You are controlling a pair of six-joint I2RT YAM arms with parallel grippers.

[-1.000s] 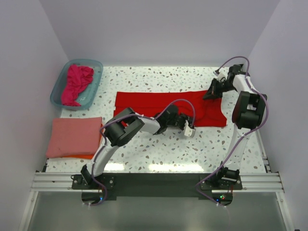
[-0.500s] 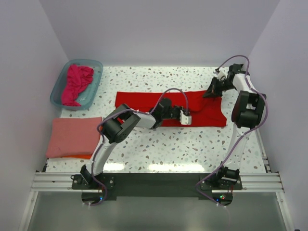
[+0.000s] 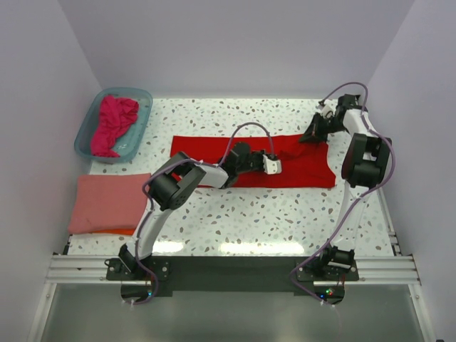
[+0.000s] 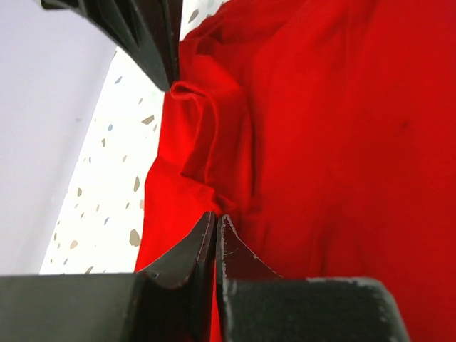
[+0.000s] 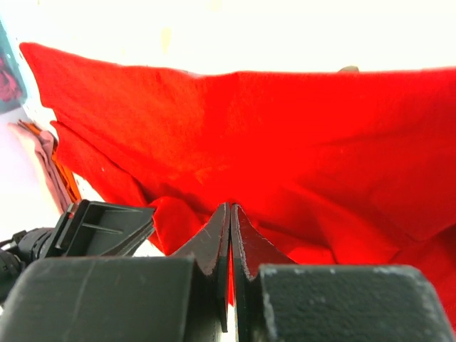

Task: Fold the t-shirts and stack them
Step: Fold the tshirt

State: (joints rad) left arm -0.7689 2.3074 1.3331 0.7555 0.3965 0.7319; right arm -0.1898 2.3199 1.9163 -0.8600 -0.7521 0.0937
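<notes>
The bright red t-shirt (image 3: 299,162) lies spread in a long band across the middle of the table. My left gripper (image 3: 280,164) sits over its middle, jaws shut, with a pinch of red cloth at the tips (image 4: 216,215). My right gripper (image 3: 311,137) is at the shirt's far right edge, shut on a fold of the red cloth (image 5: 230,206). The magenta-pink t-shirt (image 3: 114,125) lies crumpled in the teal tub (image 3: 144,96). A folded salmon-pink t-shirt (image 3: 110,201) lies at the left, with an orange one (image 3: 117,231) showing under its near edge.
The teal tub stands at the far left corner. Side walls close in the table on the left, right and back. The left forearm (image 3: 214,174) lies low across the red shirt's left half. Speckled tabletop (image 3: 271,221) shows in front of the shirt.
My left gripper has moved from the shirt's near edge back and slightly left, onto the middle of the red shirt. The right gripper has stayed at the far right edge.
</notes>
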